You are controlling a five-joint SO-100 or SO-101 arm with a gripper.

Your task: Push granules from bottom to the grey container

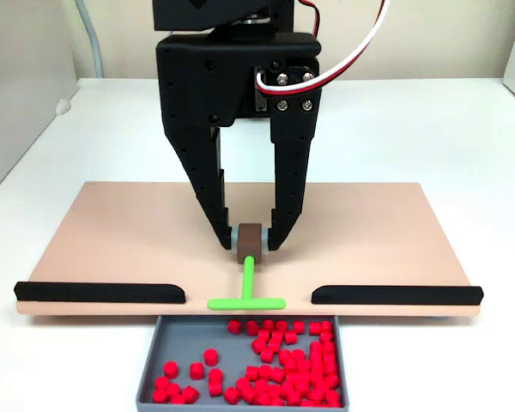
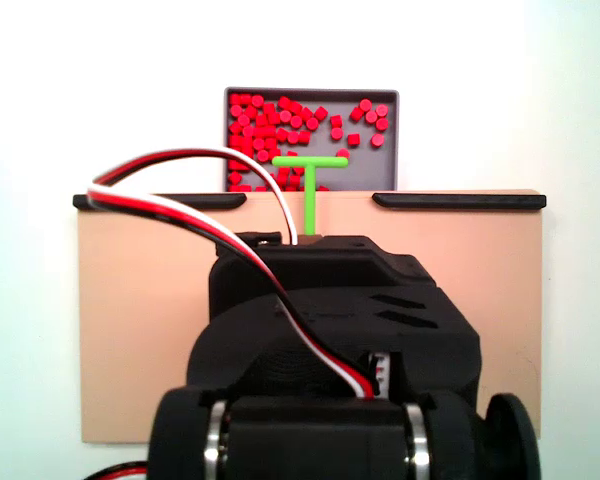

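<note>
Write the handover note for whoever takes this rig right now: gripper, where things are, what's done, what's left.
Gripper: shut on the brown handle of the green T-shaped tool, above the tan board.
Tool: its crossbar lies at the gap between the two black strips, right at the board's edge next to the grey container.
Granules: all the ones visible are inside the grey container, denser on its right side in the front fixed view.
Done: the visible part of the board shows no granules.
Left: in the rear fixed view the arm hides the middle of the board; check there, then withdraw the tool.
</note>
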